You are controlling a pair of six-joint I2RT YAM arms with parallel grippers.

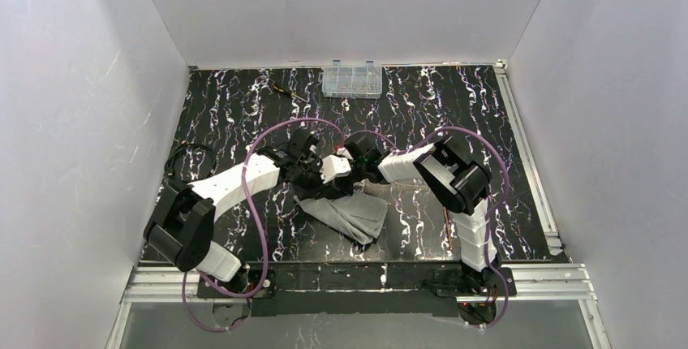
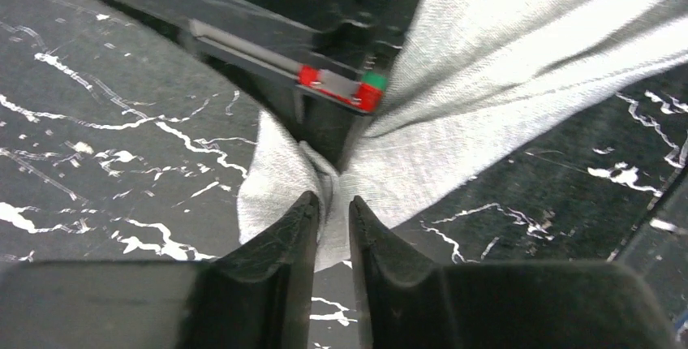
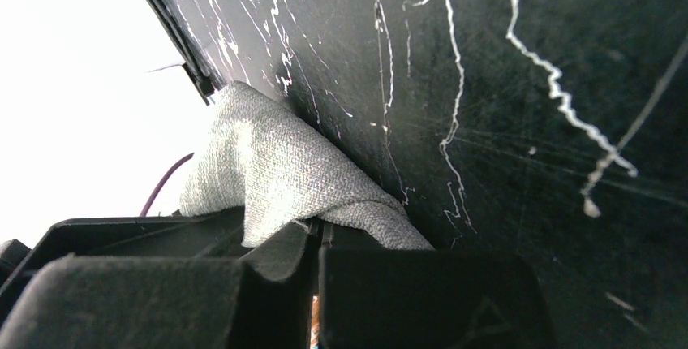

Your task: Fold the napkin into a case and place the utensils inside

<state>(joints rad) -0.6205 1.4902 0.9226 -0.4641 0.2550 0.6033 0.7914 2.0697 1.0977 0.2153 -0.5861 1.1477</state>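
Observation:
The light-grey napkin [image 1: 350, 213] lies crumpled and partly folded on the black marbled table, its upper edge lifted between both arms. My right gripper [image 1: 363, 162] is shut on a bunched fold of the napkin [image 3: 276, 162], pinched at its fingertips [image 3: 320, 231]. My left gripper [image 2: 333, 207] faces it from the other side, its jaws a narrow gap apart around a crease of the napkin [image 2: 487, 81]. In the top view the left gripper [image 1: 354, 177] sits just beside the right one. One thin copper-brown utensil [image 1: 448, 221] lies by the right arm, mostly in view.
A clear plastic compartment box [image 1: 352, 79] stands at the back edge, a short screwdriver [image 1: 288, 91] to its left. Purple cables loop over both arms. White walls close in the table on three sides.

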